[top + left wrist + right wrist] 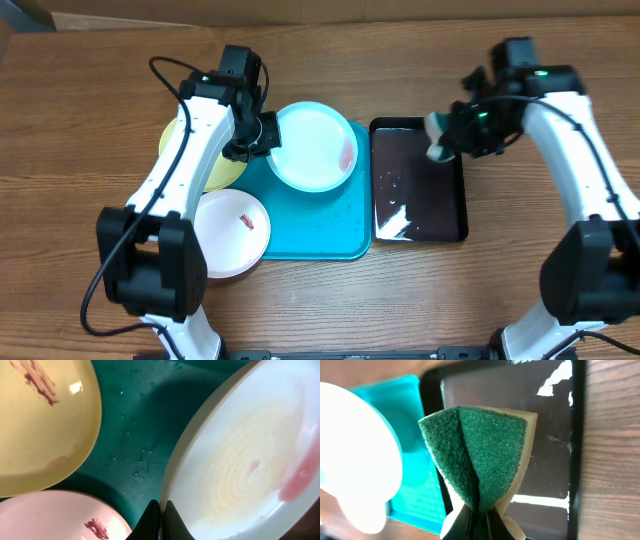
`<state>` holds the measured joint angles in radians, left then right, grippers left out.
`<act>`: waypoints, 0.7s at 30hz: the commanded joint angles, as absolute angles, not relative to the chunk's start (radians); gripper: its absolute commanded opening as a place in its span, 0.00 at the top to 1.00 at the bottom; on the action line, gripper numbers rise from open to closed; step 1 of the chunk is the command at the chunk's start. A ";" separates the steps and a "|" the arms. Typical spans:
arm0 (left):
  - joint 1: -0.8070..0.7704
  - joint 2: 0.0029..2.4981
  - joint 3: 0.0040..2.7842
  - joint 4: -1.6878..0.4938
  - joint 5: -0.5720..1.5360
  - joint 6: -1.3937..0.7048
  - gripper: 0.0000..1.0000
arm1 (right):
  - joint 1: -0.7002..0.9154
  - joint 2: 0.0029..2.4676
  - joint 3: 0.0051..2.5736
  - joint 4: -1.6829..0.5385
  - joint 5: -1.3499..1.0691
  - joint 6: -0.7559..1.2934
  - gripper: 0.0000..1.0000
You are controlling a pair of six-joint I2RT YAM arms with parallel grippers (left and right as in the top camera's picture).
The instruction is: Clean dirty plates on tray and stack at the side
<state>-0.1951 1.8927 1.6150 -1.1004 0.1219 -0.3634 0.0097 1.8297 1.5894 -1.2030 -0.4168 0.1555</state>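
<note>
My left gripper point(262, 135) is shut on the left rim of the pale cyan plate point(312, 147), which lies over the far part of the turquoise tray point(310, 228). In the left wrist view the jaws point(161, 510) pinch that plate's rim point(240, 460); a pink smear shows at its right side. The yellow-green plate point(195, 150) point(40, 425) is at the tray's far left, partly under my arm. The white plate point(232, 232) point(65, 517) is at the near left, with a red smear. My right gripper point(445, 135) point(479, 515) is shut on a green-and-cream sponge point(480, 460) above the black tray.
The glossy black tray point(420, 190) point(550, 445) stands right of the turquoise tray and holds wet streaks. Water drops dot the turquoise tray point(135, 425). Wooden table point(80, 120) surrounds both trays.
</note>
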 commanded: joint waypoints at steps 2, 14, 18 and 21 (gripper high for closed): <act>-0.224 1.822 1.658 -1.102 0.120 -0.344 0.96 | -0.137 1.808 1.615 -1.182 -0.608 0.130 0.96; -0.439 1.808 1.668 -0.955 -0.023 -0.390 0.96 | -0.436 1.808 1.615 -1.164 -0.604 0.133 0.96; -0.545 1.808 1.668 -0.870 -0.139 -0.398 0.96 | -0.456 1.808 1.609 -1.168 -0.604 0.133 0.96; -0.626 1.808 1.668 -0.818 -0.249 -0.397 0.96 | -0.453 1.808 1.607 -1.173 -0.604 0.133 0.96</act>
<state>-0.5766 1.8412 1.6436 -0.8371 -0.1059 -0.3763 -0.4580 1.8297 1.5894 -1.1736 -0.5735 0.1444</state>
